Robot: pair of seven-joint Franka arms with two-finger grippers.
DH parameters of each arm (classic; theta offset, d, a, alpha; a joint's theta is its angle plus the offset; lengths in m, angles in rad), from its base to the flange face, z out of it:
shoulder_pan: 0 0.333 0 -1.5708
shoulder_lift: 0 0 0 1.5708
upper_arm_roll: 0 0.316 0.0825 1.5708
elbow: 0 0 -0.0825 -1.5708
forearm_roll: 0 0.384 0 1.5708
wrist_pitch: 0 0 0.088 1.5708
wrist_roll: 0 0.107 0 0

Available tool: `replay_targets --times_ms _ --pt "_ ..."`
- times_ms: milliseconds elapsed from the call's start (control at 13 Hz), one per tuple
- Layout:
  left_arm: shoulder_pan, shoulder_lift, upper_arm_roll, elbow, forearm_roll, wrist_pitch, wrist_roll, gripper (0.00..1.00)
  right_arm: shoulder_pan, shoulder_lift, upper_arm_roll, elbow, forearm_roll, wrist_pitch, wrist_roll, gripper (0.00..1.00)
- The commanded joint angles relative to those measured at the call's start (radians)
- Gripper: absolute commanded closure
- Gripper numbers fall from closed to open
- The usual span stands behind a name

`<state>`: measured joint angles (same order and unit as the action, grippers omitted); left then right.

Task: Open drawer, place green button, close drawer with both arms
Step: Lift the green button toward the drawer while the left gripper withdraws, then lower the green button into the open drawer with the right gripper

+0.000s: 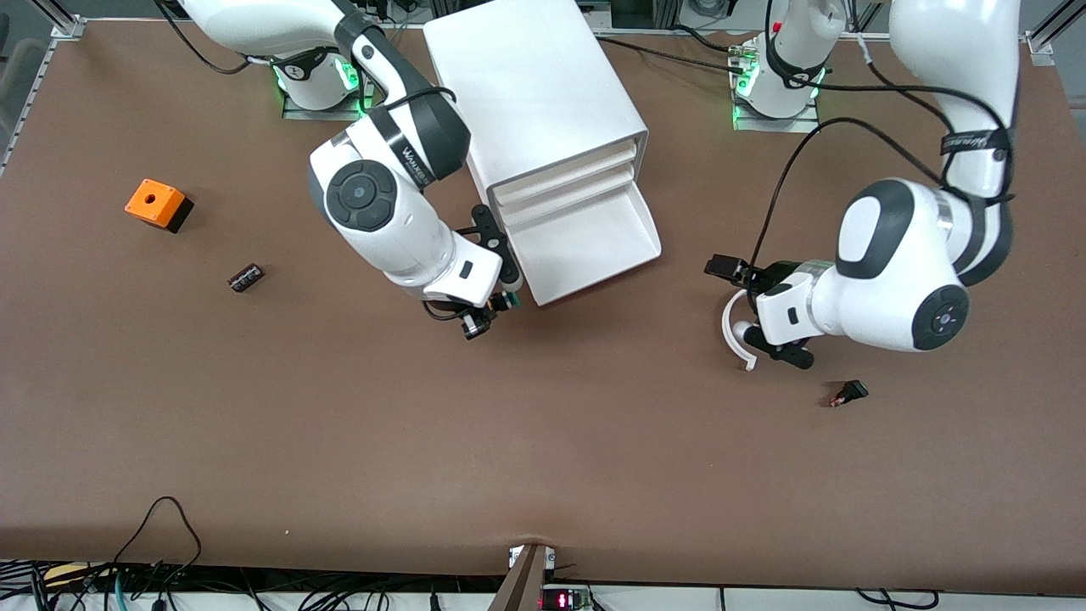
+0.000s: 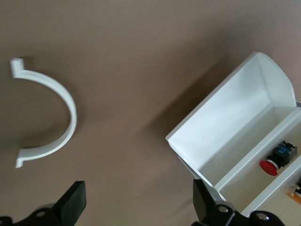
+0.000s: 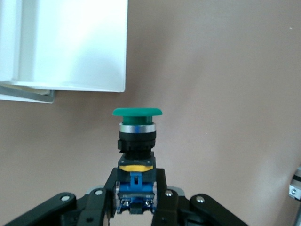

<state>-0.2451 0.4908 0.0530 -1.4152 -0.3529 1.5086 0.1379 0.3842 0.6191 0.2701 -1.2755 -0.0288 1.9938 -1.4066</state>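
Right wrist view – our right claw point(image 3: 136, 197) clamped on button point(image 3: 137, 136), beside open drawer point(image 1: 590, 242) | left claw point(image 2: 136, 207) apart, over counter point(image 1: 543, 441) near drawer.

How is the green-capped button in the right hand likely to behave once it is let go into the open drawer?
The button looks rigid and light: the right hand pinches only its blue rear end, and it juts out straight. Its round green cap and cylindrical body suggest it may roll inside the drawer, whose floor looks smooth. The cap is wider than the body, so it would probably roll in a curve.
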Motion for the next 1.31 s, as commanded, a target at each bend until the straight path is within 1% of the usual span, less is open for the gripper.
replay_targets --times_ms 0,154,385,538,615,692,769,1000,1231 --pt "-0.011 -0.014 -0.007 0.048 0.135 -0.030 -0.148 0.00 0.019 -0.001 -0.002 0.016 -0.013 -0.024 0.014 0.71" --pt "-0.014 -0.038 -0.008 0.061 0.201 -0.028 -0.256 0.00 0.050 -0.001 -0.002 0.016 -0.013 -0.021 0.049 0.71" --pt "-0.010 -0.047 0.005 0.162 0.281 -0.028 -0.273 0.00 0.128 0.008 -0.008 0.016 -0.025 -0.012 0.152 0.72" --pt "-0.008 -0.047 0.007 0.217 0.359 -0.028 -0.268 0.00 0.165 0.025 -0.008 0.018 -0.040 0.005 0.182 0.72" --pt "-0.002 -0.047 0.010 0.246 0.371 -0.027 -0.271 0.00 0.198 0.030 -0.014 0.018 -0.051 0.000 0.189 0.74" --pt "0.006 -0.046 0.013 0.271 0.371 -0.019 -0.274 0.00 0.241 0.033 -0.038 0.018 -0.074 -0.001 0.204 0.74" --pt "0.027 -0.037 0.015 0.289 0.368 -0.015 -0.273 0.00 0.271 0.042 -0.048 0.018 -0.077 -0.001 0.212 0.74" --pt "0.044 -0.031 0.015 0.292 0.370 -0.002 -0.268 0.00 0.309 0.063 -0.045 0.016 -0.076 0.000 0.215 0.74" --pt "0.047 -0.035 0.011 0.289 0.364 -0.002 -0.264 0.00 0.315 0.088 -0.045 0.012 -0.079 0.003 0.212 0.74"
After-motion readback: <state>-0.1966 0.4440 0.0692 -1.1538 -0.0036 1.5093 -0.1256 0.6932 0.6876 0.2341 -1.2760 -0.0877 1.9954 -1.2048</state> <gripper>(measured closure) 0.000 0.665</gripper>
